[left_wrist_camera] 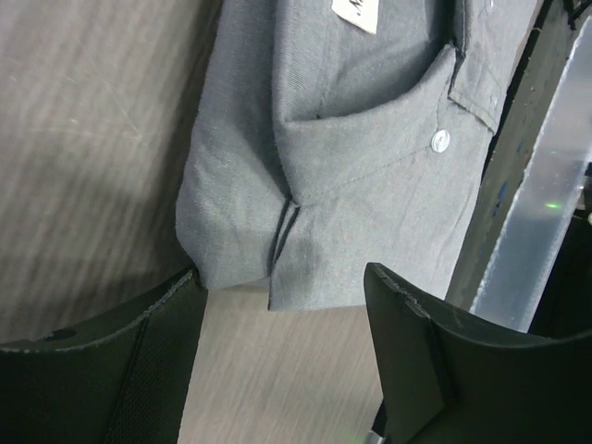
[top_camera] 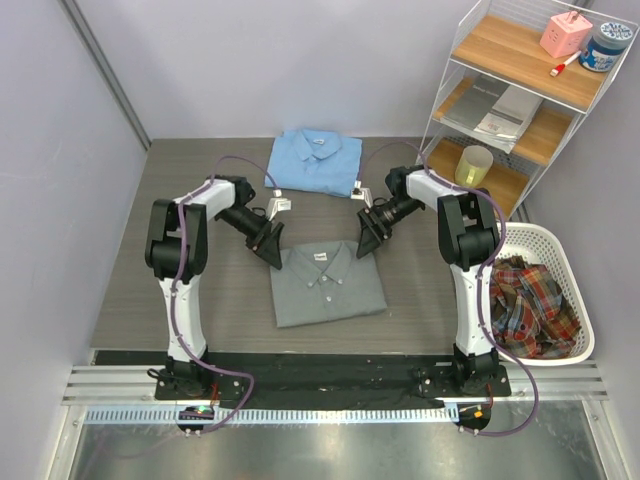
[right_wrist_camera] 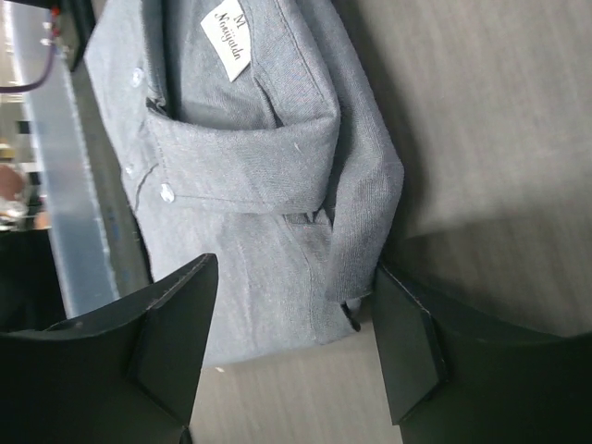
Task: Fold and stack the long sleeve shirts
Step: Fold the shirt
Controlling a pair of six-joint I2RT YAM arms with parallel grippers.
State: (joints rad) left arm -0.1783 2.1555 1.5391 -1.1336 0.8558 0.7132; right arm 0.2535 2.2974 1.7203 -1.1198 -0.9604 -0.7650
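Matt grey cloth shirt [top_camera: 327, 284], woodgrain table [top_camera: 240, 300]

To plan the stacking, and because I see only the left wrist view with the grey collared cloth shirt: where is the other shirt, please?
Observer: The folded light blue collared cloth shirt lies on the dark wooden table beyond the grey collared cloth shirt, apart from it.
Operator: And where is the right gripper?
Observer: The right gripper is open and straddles the grey shirt's far right corner.
Operator: Is the grey shirt folded completely?
Observer: In the top view, yes. It is a neat rectangle, no sleeve sticks out, and the collar points toward the blue shirt.
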